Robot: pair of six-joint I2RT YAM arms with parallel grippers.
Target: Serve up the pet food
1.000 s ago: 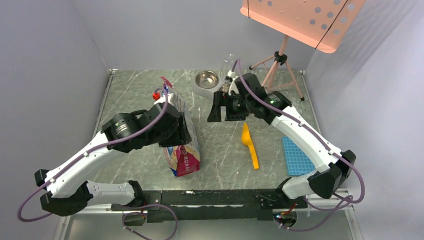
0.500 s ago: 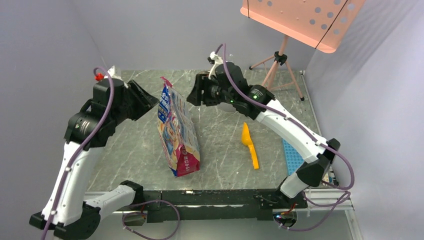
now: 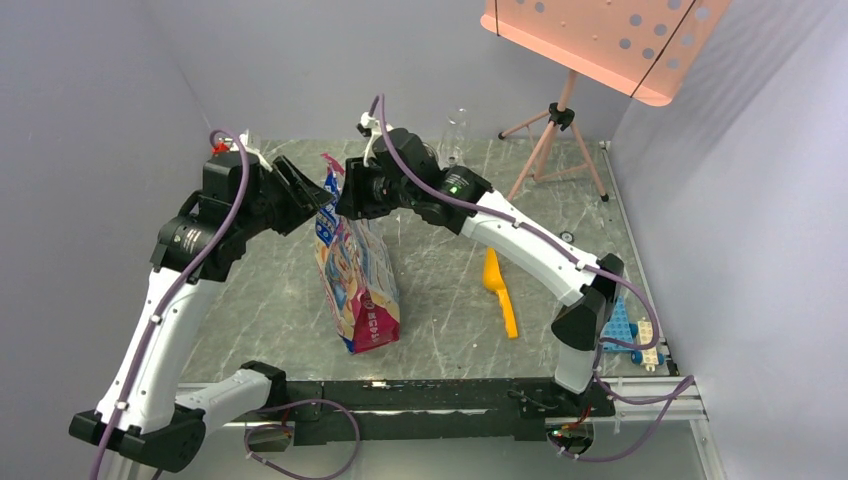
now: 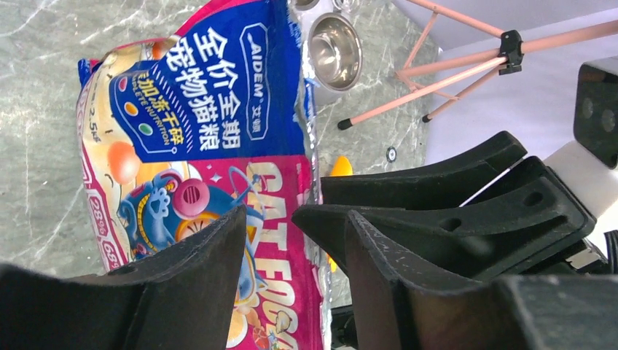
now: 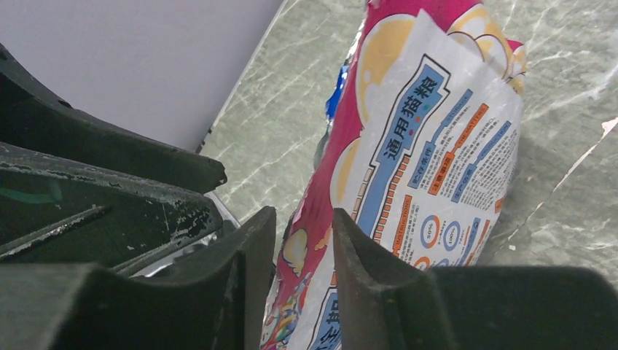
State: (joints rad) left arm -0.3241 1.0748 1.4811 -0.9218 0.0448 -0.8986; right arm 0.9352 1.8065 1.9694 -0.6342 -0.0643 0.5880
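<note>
At the left of the overhead view, the left hand [image 3: 315,198] hangs above the grey marble surface [image 3: 440,280]. Its two fingers [image 4: 189,284] are spread wide, point right at the top of the printed bag [image 3: 360,285] and grip nothing. From its own camera, the bag's blue and pink front fills the space beyond them.

The pet food itself shows in no view. Only the bag's printed walls can be seen, and they stand between the two hands. The bag stands upright near the middle of the surface, leaning a little.

Just right of the bag's top, the right hand [image 3: 343,203] reaches in from the upper middle of the frame. It faces the left hand across the bag's foil edge. In the right wrist view its fingers [image 5: 379,292] stand a narrow gap apart, with the bag's pink edge in that gap. Whether they press it I cannot tell.

A steel bowl [image 4: 335,55] appears only at the top of the left wrist view, beyond the bag. A clear bottle [image 3: 457,135] stands at the back, behind the right arm.

Further right, a yellow scoop [image 3: 500,290] lies flat under that arm's forearm, well apart from the bag. A pink tripod [image 3: 556,125] stands at the upper right beneath a pink perforated panel [image 3: 600,40]. A blue stud plate [image 3: 625,335] lies at the right edge, partly behind the right elbow.
</note>
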